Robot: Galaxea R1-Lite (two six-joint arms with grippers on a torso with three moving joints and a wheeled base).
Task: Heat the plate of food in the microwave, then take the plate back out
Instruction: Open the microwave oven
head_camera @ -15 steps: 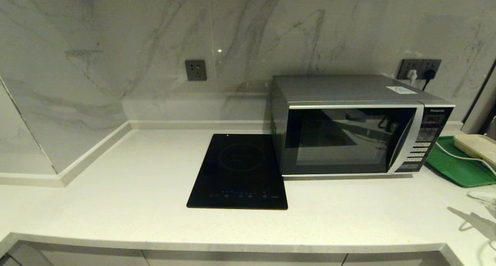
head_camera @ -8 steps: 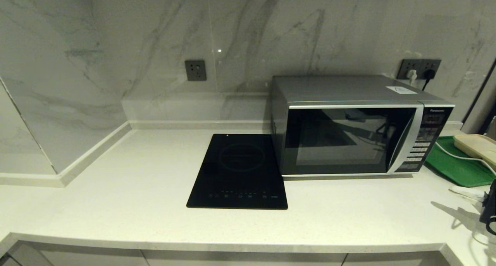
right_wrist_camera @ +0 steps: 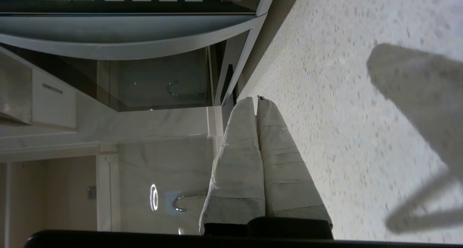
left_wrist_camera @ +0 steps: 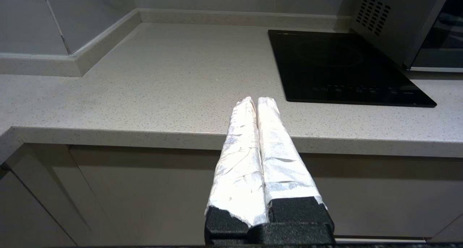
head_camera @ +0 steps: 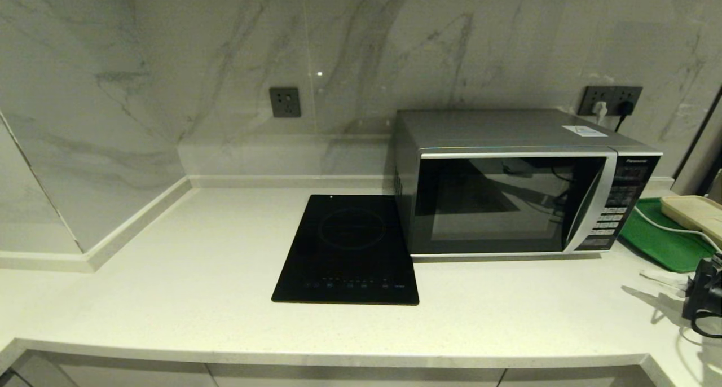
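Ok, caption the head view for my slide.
Closed microwave beside the black cooktop; right hand at the counter's edge, no plate in sight.

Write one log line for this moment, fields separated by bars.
microwave: door closed | right end effector: shut, empty, near door | left end effector: shut, parked

The right arm (head_camera: 705,288) has come further into the head view at the far right edge — its shadow (head_camera: 648,297) on the counter (head_camera: 169,274) sliding leftward.

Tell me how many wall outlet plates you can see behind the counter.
2: a dark outlet plate left of the microwave, and a plate with plugs behind its right rear corner. Others may be hidden.
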